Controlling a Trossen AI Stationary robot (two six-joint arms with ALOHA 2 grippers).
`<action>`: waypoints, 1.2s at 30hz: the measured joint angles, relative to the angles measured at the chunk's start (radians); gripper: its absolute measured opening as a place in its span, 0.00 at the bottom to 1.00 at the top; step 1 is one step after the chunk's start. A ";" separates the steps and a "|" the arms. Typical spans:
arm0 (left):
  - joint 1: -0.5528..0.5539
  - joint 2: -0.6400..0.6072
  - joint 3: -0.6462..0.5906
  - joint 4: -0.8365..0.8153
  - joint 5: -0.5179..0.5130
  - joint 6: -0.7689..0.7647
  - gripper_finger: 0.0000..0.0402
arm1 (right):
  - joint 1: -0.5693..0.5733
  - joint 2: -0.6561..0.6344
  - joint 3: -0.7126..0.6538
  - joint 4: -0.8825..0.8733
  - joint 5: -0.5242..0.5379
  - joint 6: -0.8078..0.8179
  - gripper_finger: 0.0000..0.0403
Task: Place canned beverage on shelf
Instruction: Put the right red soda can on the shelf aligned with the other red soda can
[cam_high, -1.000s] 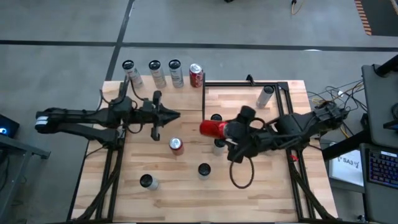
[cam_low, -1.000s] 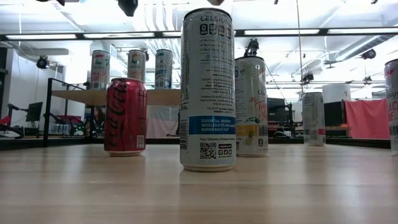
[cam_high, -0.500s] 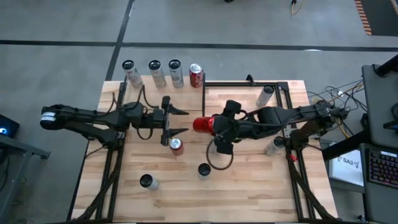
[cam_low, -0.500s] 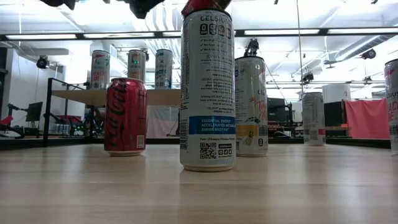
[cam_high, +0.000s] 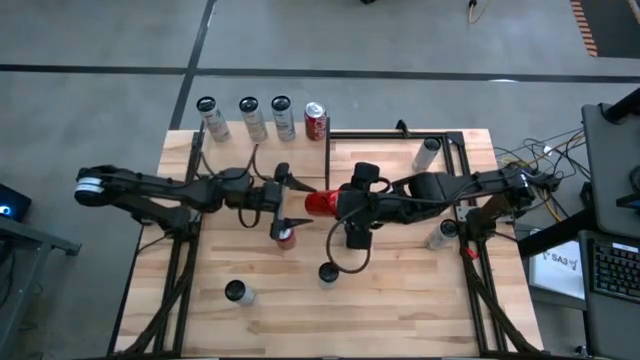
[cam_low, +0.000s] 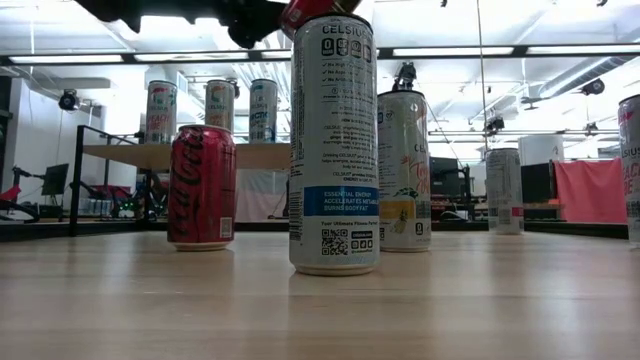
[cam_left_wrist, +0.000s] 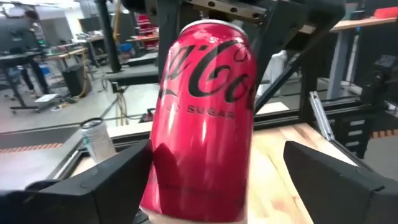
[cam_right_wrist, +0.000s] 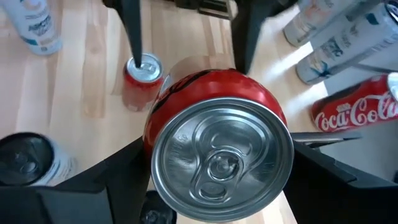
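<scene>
A red Coca-Cola can (cam_high: 320, 203) hangs over the middle of the table with my right gripper (cam_high: 342, 205) shut on it. My left gripper (cam_high: 300, 199) reaches in from the table's left, open. In the left wrist view its fingers (cam_left_wrist: 336, 180) stand on either side of the can's lower half (cam_left_wrist: 199, 162), with a gap showing on one side. The shelf (cam_low: 130, 155), a pale wood platform on black posts, shows far back in the low view with three slim cans (cam_low: 220, 105) standing on it. My right gripper pinches the red can's side wall (cam_right_wrist: 152, 140) between its two fingers (cam_right_wrist: 93, 180), close to the top end, whose lid (cam_right_wrist: 221, 158) faces that wrist. The fingers come from the table's right, slanting down. The can is tilted and lifted clear, its bottom toward my left gripper.
A second red can (cam_high: 283, 234) stands on the table just below my left gripper. A white Celsius can (cam_high: 328, 272) and another can (cam_high: 235, 292) stand nearer the front. More cans stand at the far edge (cam_high: 315, 122) and on the right (cam_high: 440, 235). A black cable loop (cam_high: 345, 258) hangs under the right arm.
My left gripper has gone toward the table's right, a little down, and has opened around the red can's lower end. My right gripper has carried the can toward the table's left and rolled, so the can now sits between the left fingers.
</scene>
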 joint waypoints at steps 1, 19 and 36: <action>0.000 0.013 0.008 0.003 0.004 0.000 0.86 | 0.000 0.002 0.000 0.004 -0.003 -0.007 0.71; -0.004 0.145 0.110 -0.043 -0.019 0.020 0.75 | -0.001 0.003 0.000 0.021 -0.010 -0.050 0.71; -0.161 0.077 0.100 0.003 -0.627 0.151 0.72 | 0.000 -0.023 0.043 0.072 0.078 -0.008 0.90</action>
